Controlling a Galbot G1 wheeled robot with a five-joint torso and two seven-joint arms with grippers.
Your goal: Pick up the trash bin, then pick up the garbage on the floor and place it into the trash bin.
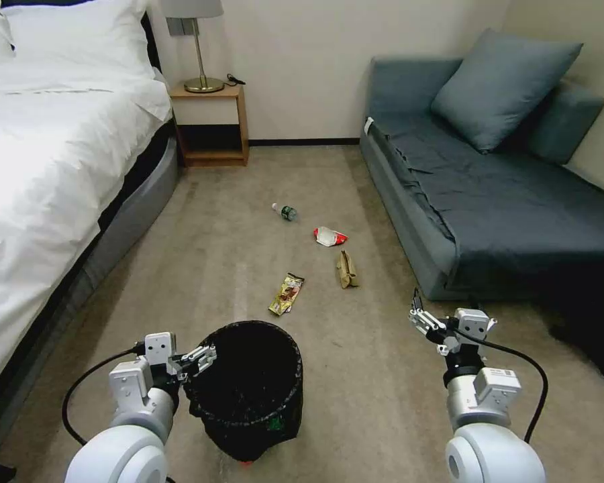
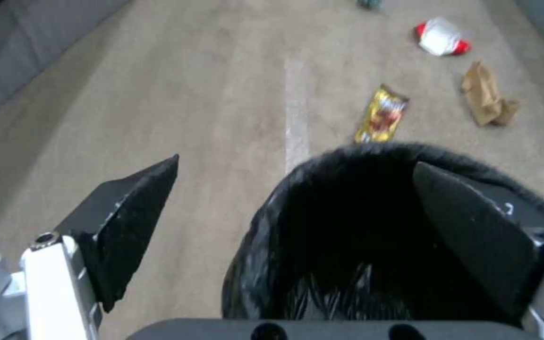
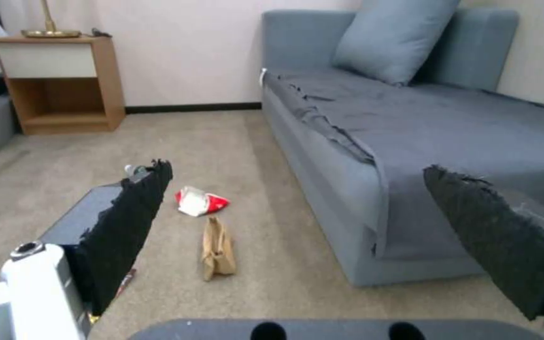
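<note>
The trash bin [image 1: 245, 386] is black with a glossy bag liner and stands on the carpet close in front of me. My left gripper [image 1: 198, 357] is open at its left rim. In the left wrist view one finger [image 2: 473, 236] is inside the mouth of the trash bin [image 2: 347, 245] and the other finger [image 2: 130, 222] is outside. The garbage lies beyond: a gold-brown wrapper [image 1: 287, 294] [image 2: 382, 114], a brown paper bag [image 1: 346, 270] [image 3: 217, 249], a red-and-white wrapper [image 1: 329, 236] [image 3: 199, 202] and a small bottle [image 1: 285, 212]. My right gripper [image 1: 426, 322] [image 3: 297, 208] hangs open and empty.
A white bed [image 1: 47, 168] runs along the left and a blue-grey sofa [image 1: 503, 201] along the right. A wooden nightstand [image 1: 211, 124] with a lamp stands at the far wall. Carpet lies open between bed and sofa.
</note>
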